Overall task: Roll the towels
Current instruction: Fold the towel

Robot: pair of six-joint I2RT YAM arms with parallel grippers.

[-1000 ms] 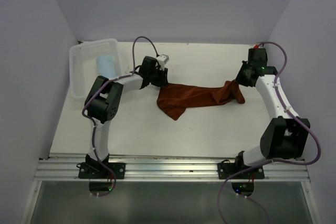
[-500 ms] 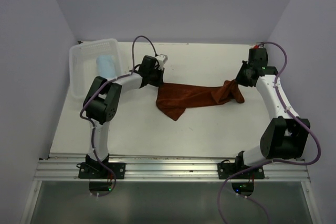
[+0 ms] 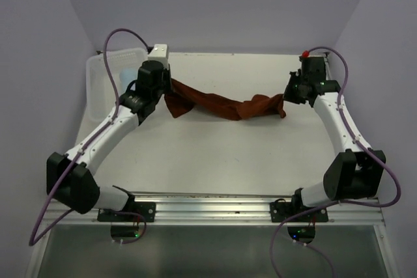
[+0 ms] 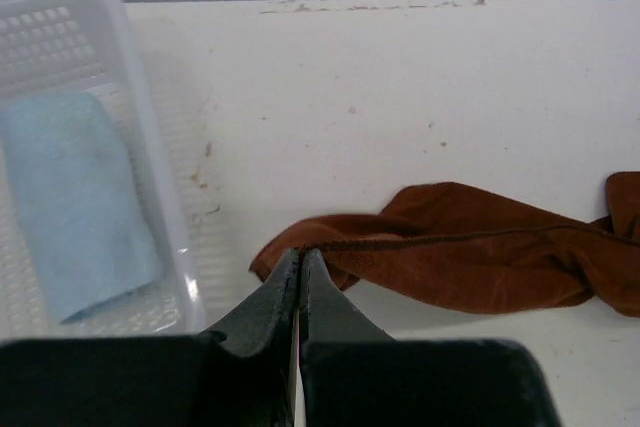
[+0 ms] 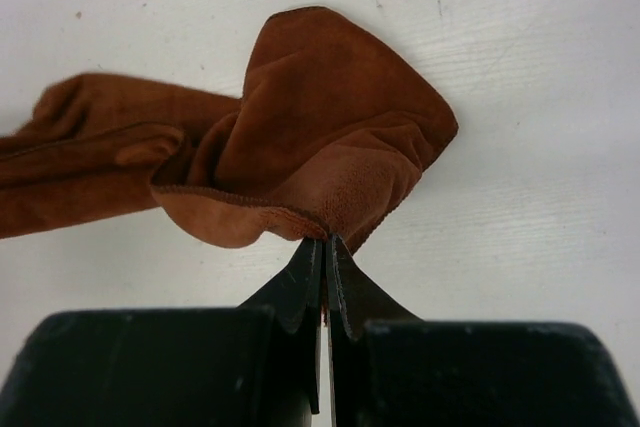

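Note:
The rust towel [image 3: 215, 103] stretches as a sagging, twisted band between my two grippers across the back of the table. My left gripper [image 3: 171, 86] is shut on its left corner; in the left wrist view the fingers [image 4: 301, 252] pinch the hemmed edge of the towel [image 4: 470, 257]. My right gripper [image 3: 285, 97] is shut on the right end, where the cloth [image 5: 320, 137] bunches above the closed tips [image 5: 326, 242]. The sky-blue towel [image 4: 75, 202] lies folded inside the white mesh basket [image 4: 140, 117].
The basket [image 3: 94, 86] stands at the back left corner, close beside the left gripper and partly behind the left arm. Lilac walls close in the table at the back and both sides. The aluminium rail with the arm bases [image 3: 208, 208] runs along the near edge.
The left gripper closed on the rust towel's left corner and swung up and back-left toward the basket, drawing the towel out. The right gripper shifted slightly left, still holding its end.

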